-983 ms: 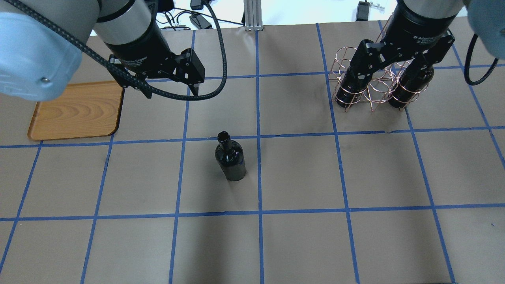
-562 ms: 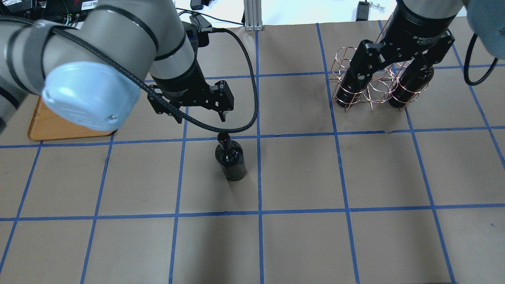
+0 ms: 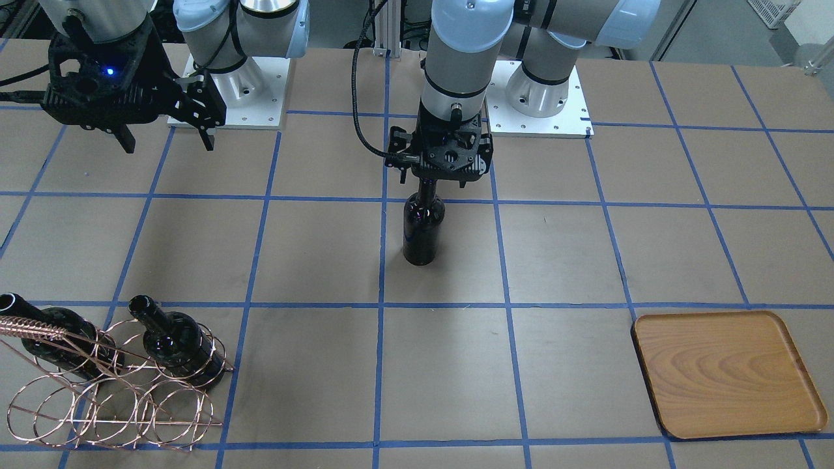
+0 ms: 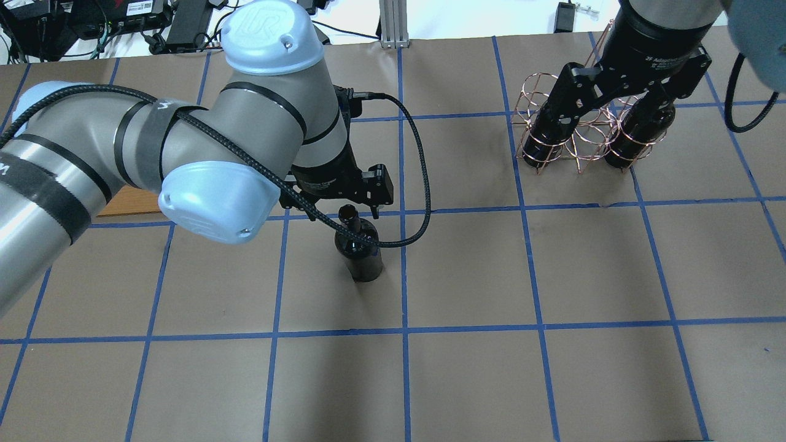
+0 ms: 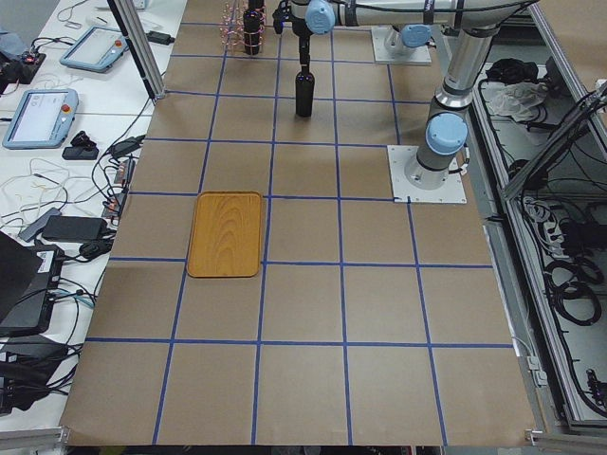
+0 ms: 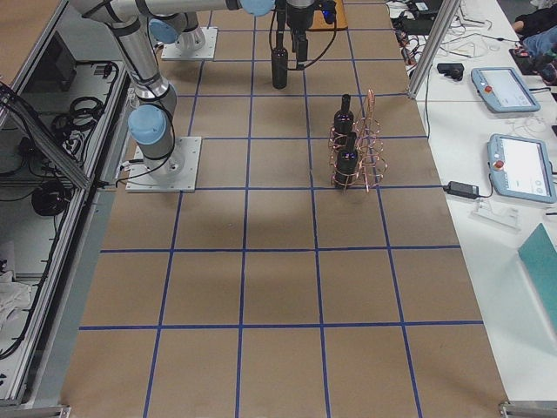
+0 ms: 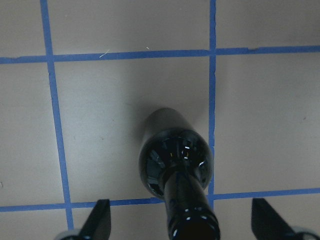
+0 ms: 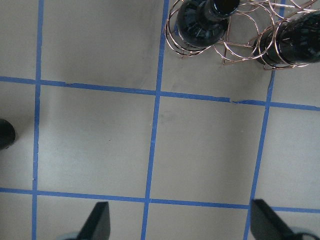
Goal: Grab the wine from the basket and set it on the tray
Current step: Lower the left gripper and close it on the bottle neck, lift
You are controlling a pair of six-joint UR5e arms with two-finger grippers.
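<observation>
One wine bottle (image 4: 362, 248) stands upright on the table's middle, clear of the basket; it also shows in the front view (image 3: 422, 228) and the left wrist view (image 7: 175, 160). My left gripper (image 4: 351, 207) is open right above it, one finger (image 7: 97, 222) on each side of the neck, not touching it. The copper wire basket (image 4: 529, 107) at the far right holds two more bottles (image 3: 176, 345). My right gripper (image 3: 168, 139) hangs open and empty above the table, short of the basket. The wooden tray (image 3: 723, 371) lies at the far left, mostly hidden behind my left arm in the overhead view.
The table is brown paper with a grid of blue tape lines (image 4: 402, 276). The arm bases (image 3: 537, 98) stand on white plates at the robot's edge. Tablets and cables (image 5: 43, 114) lie on side benches off the table.
My left arm has swung from beside the tray to the standing bottle and lowered, so its open fingers now straddle the neck. The right arm and basket have hardly moved.
</observation>
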